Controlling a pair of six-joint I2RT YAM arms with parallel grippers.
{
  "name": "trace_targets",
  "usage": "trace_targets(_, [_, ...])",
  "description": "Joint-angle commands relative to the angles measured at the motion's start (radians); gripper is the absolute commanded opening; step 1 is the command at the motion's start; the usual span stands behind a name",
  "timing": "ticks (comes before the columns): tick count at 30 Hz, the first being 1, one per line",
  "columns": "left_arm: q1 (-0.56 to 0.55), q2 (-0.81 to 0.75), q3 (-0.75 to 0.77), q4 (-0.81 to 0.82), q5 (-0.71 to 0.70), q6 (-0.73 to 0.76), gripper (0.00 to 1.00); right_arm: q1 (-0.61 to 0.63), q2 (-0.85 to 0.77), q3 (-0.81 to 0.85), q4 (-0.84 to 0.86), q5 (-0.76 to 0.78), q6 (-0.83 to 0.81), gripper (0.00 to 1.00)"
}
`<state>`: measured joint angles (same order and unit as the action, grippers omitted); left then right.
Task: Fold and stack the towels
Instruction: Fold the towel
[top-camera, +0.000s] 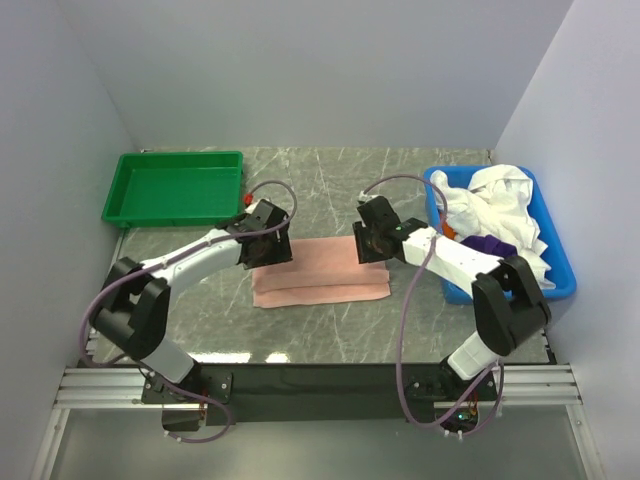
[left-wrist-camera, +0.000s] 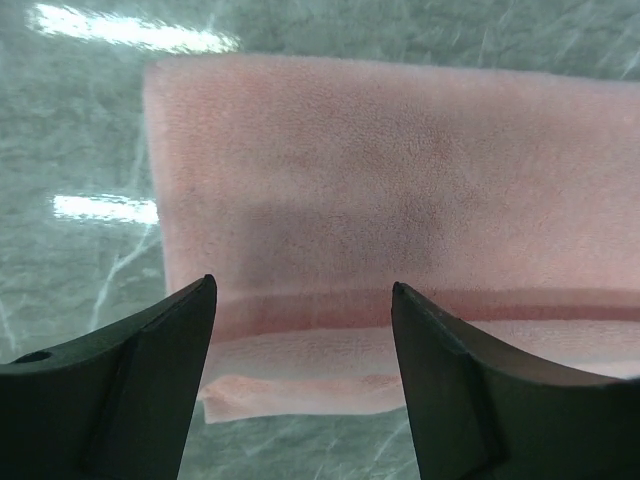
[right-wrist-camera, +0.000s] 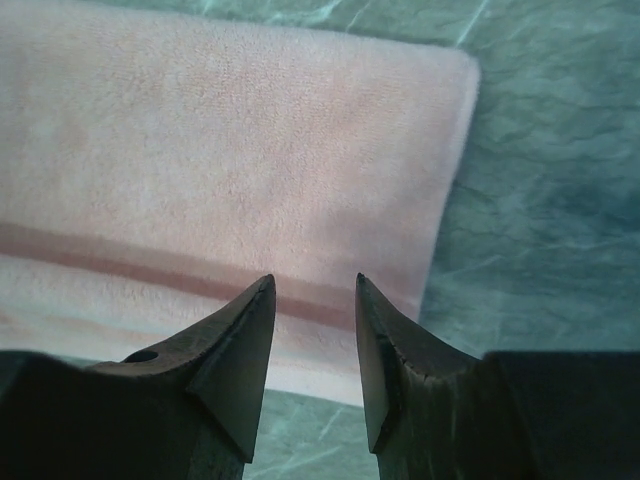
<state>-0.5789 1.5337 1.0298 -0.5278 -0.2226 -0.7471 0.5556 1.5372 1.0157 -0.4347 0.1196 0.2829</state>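
Hovering parted and empty, the left jaws and right jaws hung just above opposite ends of the folded salmon-pink towel (top-camera: 320, 270) on the worktop (top-camera: 330, 190), where, I judged, a shallow pinch could lift only the top layer and undo the fold.

A: Where's bare desk (top-camera: 330, 190)?
B: Behind the towel (top-camera: 320, 265), between tray (top-camera: 175, 157) and bin (top-camera: 566, 280), plus a strip along the near side.
A: What blocks?
B: Over the towel's ends hang left pincer (left-wrist-camera: 303, 284) and right pincer (right-wrist-camera: 315, 279), both gaping, nothing between the jaws.
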Motion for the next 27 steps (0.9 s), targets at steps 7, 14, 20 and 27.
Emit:
trace_targets(7, [-0.079,0.022,-0.013,-0.021,0.023,-0.037,0.75,0.003,0.038,0.012,-0.016,-0.11,0.018,0.45])
trace_targets(14, [-0.139,-0.092,-0.14,-0.027,0.031,-0.086,0.75,0.013,-0.075,-0.115,-0.015,-0.176,0.009,0.45])
trace_targets(20, [-0.18,-0.133,-0.24,-0.006,0.045,-0.136,0.75,0.017,-0.161,-0.235,0.043,-0.218,0.044,0.45])
trace_targets(27, [-0.18,-0.11,-0.31,0.028,0.039,-0.166,0.73,-0.002,-0.155,-0.358,0.142,-0.241,0.102,0.45])
